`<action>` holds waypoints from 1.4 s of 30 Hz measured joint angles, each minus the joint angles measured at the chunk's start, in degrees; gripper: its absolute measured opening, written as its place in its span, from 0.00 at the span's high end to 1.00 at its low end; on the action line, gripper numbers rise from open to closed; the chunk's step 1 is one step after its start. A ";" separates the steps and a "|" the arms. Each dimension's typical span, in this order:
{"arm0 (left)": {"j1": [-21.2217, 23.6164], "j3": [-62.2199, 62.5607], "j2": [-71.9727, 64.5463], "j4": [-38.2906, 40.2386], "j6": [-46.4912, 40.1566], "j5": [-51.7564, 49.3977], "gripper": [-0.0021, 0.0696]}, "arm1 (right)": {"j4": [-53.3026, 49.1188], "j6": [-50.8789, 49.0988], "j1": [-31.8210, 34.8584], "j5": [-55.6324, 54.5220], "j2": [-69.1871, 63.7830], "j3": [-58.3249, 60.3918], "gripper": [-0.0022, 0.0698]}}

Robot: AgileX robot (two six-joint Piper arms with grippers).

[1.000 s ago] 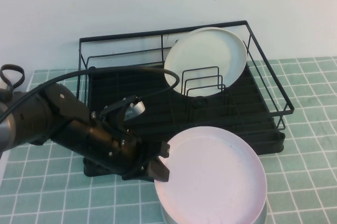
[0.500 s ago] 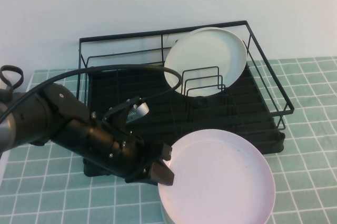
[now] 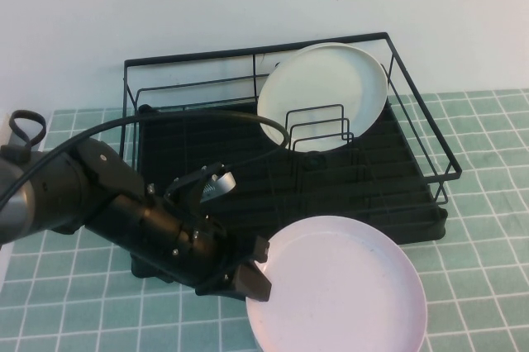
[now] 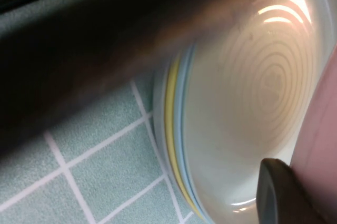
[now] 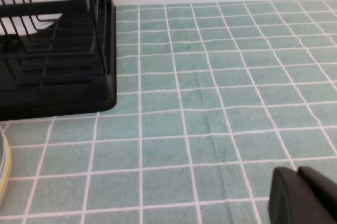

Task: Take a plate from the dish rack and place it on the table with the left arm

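My left gripper (image 3: pixel 254 268) is shut on the left rim of the pale pink plate (image 3: pixel 339 286) and holds it nearly flat, low over the table (image 3: pixel 488 203), in front of the black dish rack (image 3: pixel 207 162). In the left wrist view one finger (image 4: pixel 279 192) presses the pink plate (image 4: pixel 322 140). Under it lies a stack of plates (image 4: pixel 247 98) with yellow and blue rims. A cream-white plate (image 3: pixel 324 96) stands in the rack's dividers. My right gripper (image 5: pixel 303 199) is shut and empty, low over bare tiles to the right of the rack (image 5: pixel 52 56).
The rack's front edge (image 3: pixel 413 228) lies just behind the pink plate. The edge of the plate stack (image 5: pixel 2 166) shows in the right wrist view. A white wall stands behind the rack. Open tiles (image 5: pixel 221 77) lie right of the rack.
The left gripper and the pink plate have sunk a little toward the table's front; the plate now lies flatter and hides the stack beneath it.
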State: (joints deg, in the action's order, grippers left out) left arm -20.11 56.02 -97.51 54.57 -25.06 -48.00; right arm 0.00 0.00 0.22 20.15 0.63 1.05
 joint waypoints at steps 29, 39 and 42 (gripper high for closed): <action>0.00 -0.08 18.75 0.95 -3.97 3.79 0.50 | 0.00 0.00 0.00 0.00 0.00 0.00 0.97; 0.00 -0.08 40.66 -12.83 -2.59 2.74 0.88 | 0.00 0.00 0.00 0.00 0.00 0.00 0.97; 0.00 -0.08 46.74 -17.57 -2.49 1.98 0.94 | 0.00 0.00 0.00 0.00 0.00 0.00 0.97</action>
State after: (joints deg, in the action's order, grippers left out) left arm -20.11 55.94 -50.77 36.99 -27.55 -46.02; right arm 0.00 0.00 0.22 20.15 0.63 1.05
